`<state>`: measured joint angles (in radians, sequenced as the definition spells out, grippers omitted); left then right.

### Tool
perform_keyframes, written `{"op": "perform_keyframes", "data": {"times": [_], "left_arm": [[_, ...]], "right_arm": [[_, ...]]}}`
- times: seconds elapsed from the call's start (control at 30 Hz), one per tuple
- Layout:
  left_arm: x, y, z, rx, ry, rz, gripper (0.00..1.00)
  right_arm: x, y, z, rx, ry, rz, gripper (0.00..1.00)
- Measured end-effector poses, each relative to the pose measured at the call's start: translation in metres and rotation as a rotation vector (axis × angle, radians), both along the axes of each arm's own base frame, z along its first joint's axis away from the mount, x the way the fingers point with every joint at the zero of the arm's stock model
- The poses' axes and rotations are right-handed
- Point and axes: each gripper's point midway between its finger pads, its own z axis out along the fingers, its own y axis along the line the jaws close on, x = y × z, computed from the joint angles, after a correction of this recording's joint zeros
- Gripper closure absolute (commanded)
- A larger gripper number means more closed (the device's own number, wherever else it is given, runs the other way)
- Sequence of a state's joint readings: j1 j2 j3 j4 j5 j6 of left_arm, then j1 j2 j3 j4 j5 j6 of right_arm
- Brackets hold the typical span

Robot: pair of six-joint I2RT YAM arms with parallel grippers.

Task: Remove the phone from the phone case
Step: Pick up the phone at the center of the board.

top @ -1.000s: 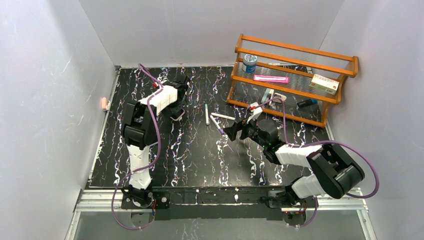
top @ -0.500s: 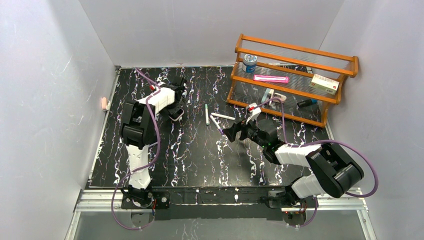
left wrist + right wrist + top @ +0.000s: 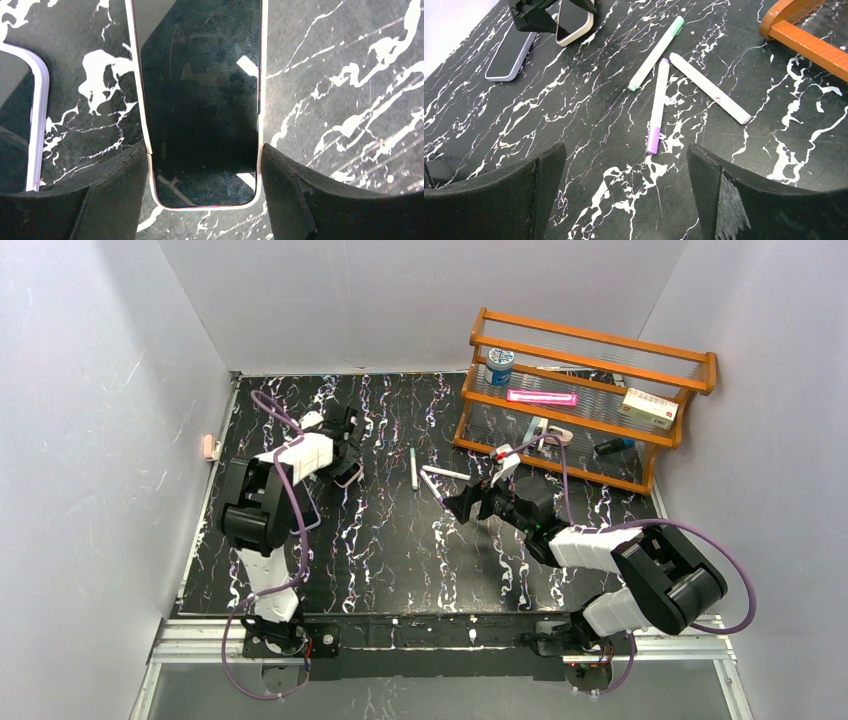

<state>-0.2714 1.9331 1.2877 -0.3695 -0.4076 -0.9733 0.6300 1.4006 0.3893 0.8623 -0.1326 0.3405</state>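
In the left wrist view, clamps the phone [image 3: 200,100] with the left gripper [image 3: 205,155], one finger pressed on each long edge, screen toward the camera. Shows there only a pale rim of the phone case [image 3: 39,100], apart from the phone. From the right wrist, shows most of a second phone, flat on the table [image 3: 589,150] just beside the left gripper. Holds the right gripper [image 3: 624,150] spread wide, grasping nothing, three markers [image 3: 658,105] ahead.

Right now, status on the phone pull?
Left gripper shut on phone, screen up, pale rim around it. Right gripper open, empty, above markers. Second device beside phone, apart.
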Motion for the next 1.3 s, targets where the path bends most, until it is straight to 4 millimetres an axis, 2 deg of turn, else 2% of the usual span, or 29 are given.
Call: {"op": "perform_keyframes", "data": {"times": [0.07,0.13,0.5,0.8,0.97,1.17,1.3], "left_arm": [[-0.007,-0.003,0.002,-0.039,-0.026,-0.019,0.95],[-0.013,-0.006,0.004,-0.087,-0.058,-0.033,1.0],[-0.041,-0.044,0.017,-0.414,-0.268,-0.069,1.0],[-0.065,-0.067,0.026,-0.676,-0.377,-0.039,1.0],[-0.081,-0.081,0.044,-0.771,-0.397,-0.038,1.0],[-0.094,-0.105,0.081,-0.853,-0.457,-0.097,1.0],[-0.101,-0.117,0.086,-0.87,-0.455,-0.122,1.0]], "right_arm": [[0.0,0.002,0.002,0.004,-0.002,0.007,0.01],[0.0,0.004,0.004,0.007,-0.004,0.013,0.01],[-0.014,0.029,0.003,0.016,0.054,0.083,0.01],[-0.024,0.064,0.004,0.011,0.047,0.118,0.02],[-0.018,0.084,0.002,0.009,0.03,0.126,0.05],[-0.011,0.11,0.007,0.036,-0.014,0.164,0.12],[-0.014,0.125,0.006,0.043,-0.026,0.205,0.15]]}}
